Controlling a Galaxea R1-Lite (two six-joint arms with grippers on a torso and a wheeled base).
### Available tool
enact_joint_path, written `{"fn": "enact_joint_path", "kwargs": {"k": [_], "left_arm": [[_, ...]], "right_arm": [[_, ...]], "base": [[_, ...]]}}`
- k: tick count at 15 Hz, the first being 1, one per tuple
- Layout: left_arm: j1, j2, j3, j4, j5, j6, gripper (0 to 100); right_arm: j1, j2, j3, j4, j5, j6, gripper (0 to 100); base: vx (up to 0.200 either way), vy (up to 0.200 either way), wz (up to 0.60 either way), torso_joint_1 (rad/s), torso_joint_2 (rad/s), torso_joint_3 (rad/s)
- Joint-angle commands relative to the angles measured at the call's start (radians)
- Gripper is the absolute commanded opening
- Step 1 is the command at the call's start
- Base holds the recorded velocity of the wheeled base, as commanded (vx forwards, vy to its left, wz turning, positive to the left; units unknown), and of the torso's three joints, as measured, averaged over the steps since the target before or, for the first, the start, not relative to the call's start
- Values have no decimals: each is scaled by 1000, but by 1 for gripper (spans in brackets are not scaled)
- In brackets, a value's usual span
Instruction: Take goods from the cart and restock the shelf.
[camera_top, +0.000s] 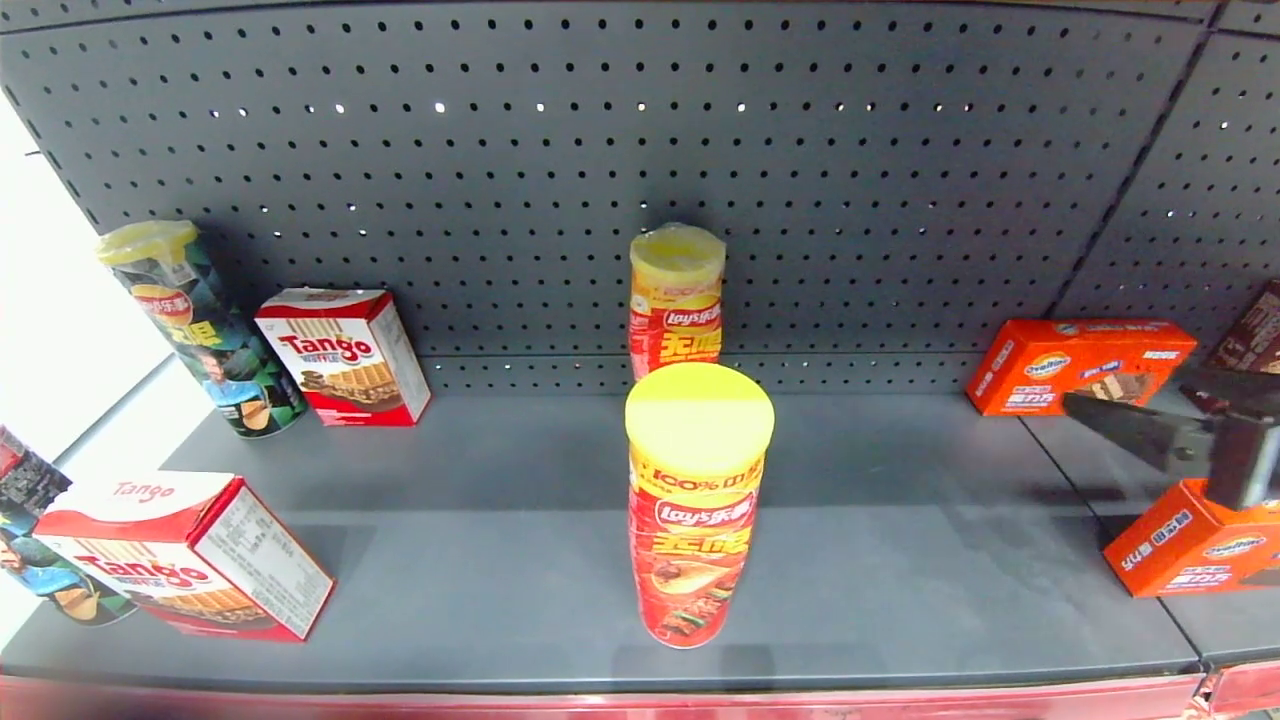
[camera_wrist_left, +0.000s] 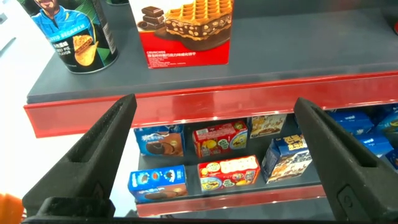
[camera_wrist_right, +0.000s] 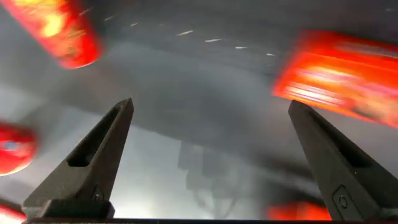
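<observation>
Since the right claw (camera_wrist_right: 209, 104) hangs released close over the orange box (camera_top: 1190, 540) at the shelf's (camera_top: 900, 560) front right edge, a careless sweep could push it off; the left claw (camera_wrist_left: 214, 101), also released, sits below that front edge.

left tool (camera_wrist_left: 214, 102): jaws wide apart | right tool (camera_wrist_right: 211, 104): jaws wide apart

grey pegboard panel (camera_top: 640, 120), red edge strip (camera_wrist_left: 211, 102)

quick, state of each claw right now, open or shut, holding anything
left claw: open, holding nothing
right claw: open, holding nothing
</observation>
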Motion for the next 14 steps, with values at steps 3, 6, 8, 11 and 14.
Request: {"fn": "enact_joint_path", "kwargs": {"k": [3,6,8,11,14], "left_arm": [[0,3,0,1,0,0,100],[0,3,0,-1,0,0,100],[0,3,0,1,0,0,100],[-2,3,0,1,0,0,100],[-2,3,0,1,0,1,100]], "right_arm": [[-148,-642,440,19,-31,-35,100],[-151,-812,575,91,-38,-35,100],[-168,-996,698,166,-63,-18,100],[-128,-987,698,171,-54,23,100],[-125,-988,698,237,51,5,100]], "base": [[0,0,0,0,0,0],[0,0,0,0,0,0],[0,0,0,0,0,0],[0,0,0,0,0,0],[0,0,0,0,0,0]]}}
